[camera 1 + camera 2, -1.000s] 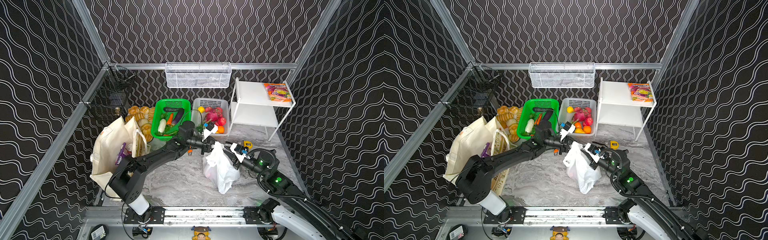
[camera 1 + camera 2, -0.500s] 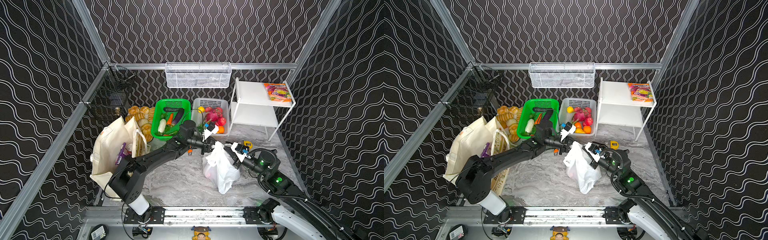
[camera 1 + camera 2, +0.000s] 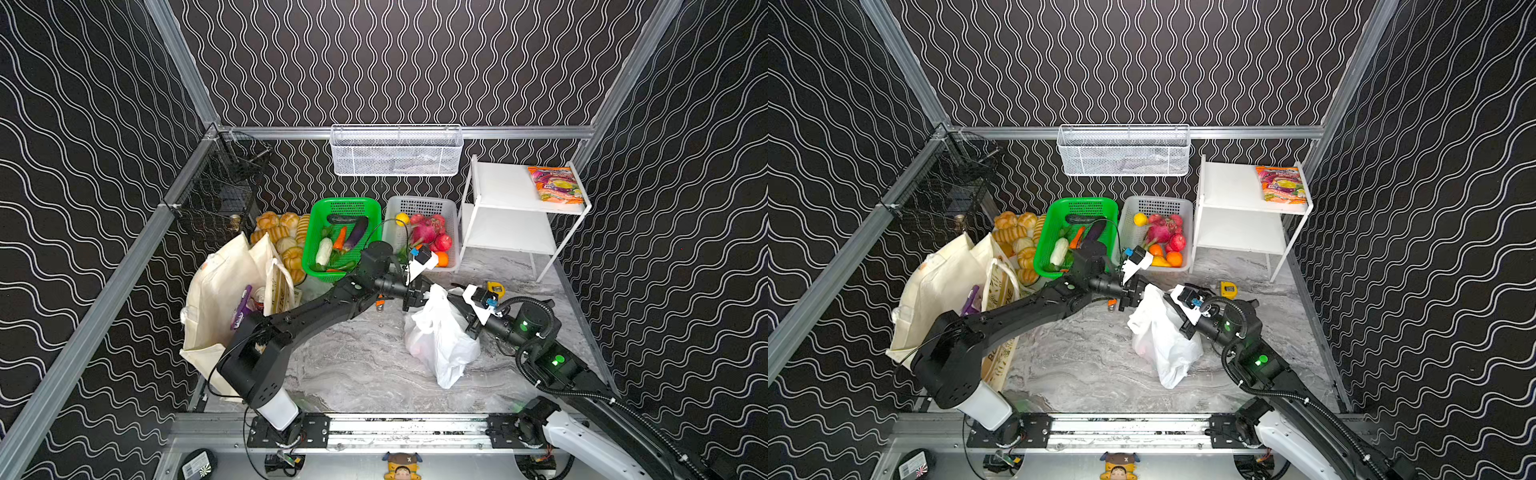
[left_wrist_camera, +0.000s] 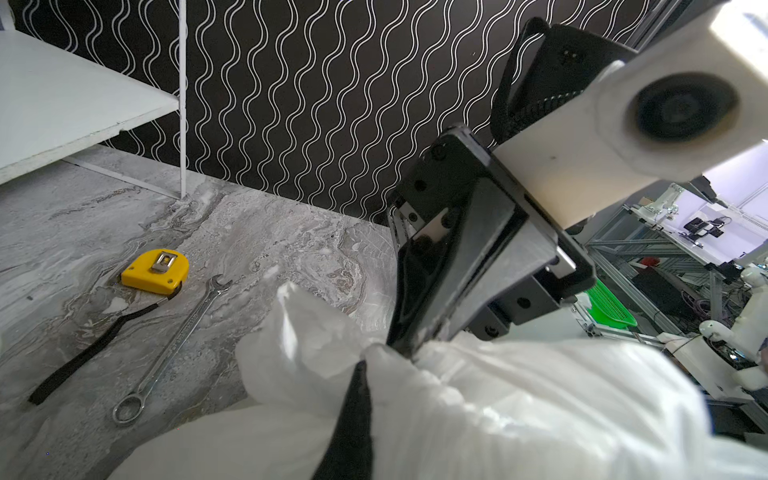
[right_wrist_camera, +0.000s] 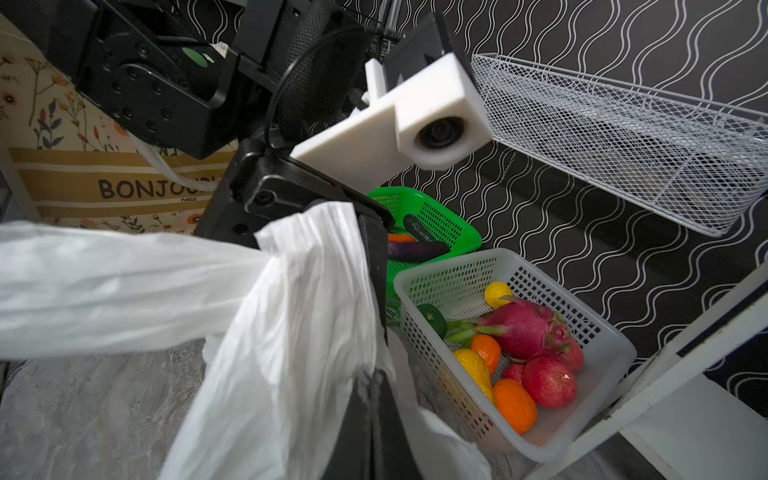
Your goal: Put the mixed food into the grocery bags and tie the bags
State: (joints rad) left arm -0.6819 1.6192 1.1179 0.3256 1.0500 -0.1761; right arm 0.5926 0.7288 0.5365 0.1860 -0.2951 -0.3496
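Both grips are pinched fully closed, the left gripper [image 3: 410, 298] and right gripper [image 3: 452, 298] each clamping a gathered handle of the bag [image 3: 440, 345], which sags to the table just beneath them. With fingertips this near, crossing the handles could knock the fingers together, and a hard pull could tear the thin film or slip it free, leaving no knot. The basket [image 3: 453, 232] crowds just behind the left, wrench [image 4: 174, 345] and tape measure [image 4: 154, 272] lie past the right; open table lies below, the tote [image 3: 220, 291] well apart.

white plastic bag [image 3: 440, 340] bunched upright, cream tote [image 3: 216, 291] left
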